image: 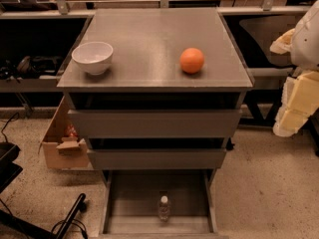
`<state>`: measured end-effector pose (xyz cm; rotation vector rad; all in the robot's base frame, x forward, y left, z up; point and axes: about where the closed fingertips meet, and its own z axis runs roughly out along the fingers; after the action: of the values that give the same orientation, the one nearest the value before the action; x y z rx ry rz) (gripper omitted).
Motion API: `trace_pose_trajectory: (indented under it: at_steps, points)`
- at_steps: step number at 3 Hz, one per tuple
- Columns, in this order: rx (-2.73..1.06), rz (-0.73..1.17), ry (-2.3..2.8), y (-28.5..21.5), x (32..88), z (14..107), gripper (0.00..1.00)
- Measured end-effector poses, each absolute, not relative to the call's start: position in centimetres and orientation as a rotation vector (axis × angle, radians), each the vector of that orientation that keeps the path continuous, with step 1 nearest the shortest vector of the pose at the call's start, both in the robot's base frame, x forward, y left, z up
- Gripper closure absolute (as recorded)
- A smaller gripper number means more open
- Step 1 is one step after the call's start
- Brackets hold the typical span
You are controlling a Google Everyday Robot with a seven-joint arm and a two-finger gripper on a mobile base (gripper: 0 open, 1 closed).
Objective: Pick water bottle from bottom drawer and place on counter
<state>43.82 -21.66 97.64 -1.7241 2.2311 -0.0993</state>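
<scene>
The water bottle (164, 207) stands upright on the floor of the open bottom drawer (129, 195), near its front middle; it is clear with a white cap. The counter (154, 39) is the grey top of the cabinet. My gripper (295, 106) is at the right edge of the view, beside the cabinet and higher than the counter. It is well away from the bottle and holds nothing that I can see.
A white bowl (92, 57) sits at the counter's front left and an orange (192, 60) at its front right. Two upper drawers (154, 123) stick out slightly. A cardboard box (62, 143) sits on the floor to the left, and black chair legs (65, 218) are at the lower left.
</scene>
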Motion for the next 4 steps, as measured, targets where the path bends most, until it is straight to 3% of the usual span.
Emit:
trace_pose_trajectory:
  at_steps: [3, 4]
  points:
    - [-1.593, 0.001, 2.197, -22.1, 41.8, 95.0, 0.00]
    - [-1.511, 0.137, 2.135, -23.3, 39.2, 88.6, 0.00]
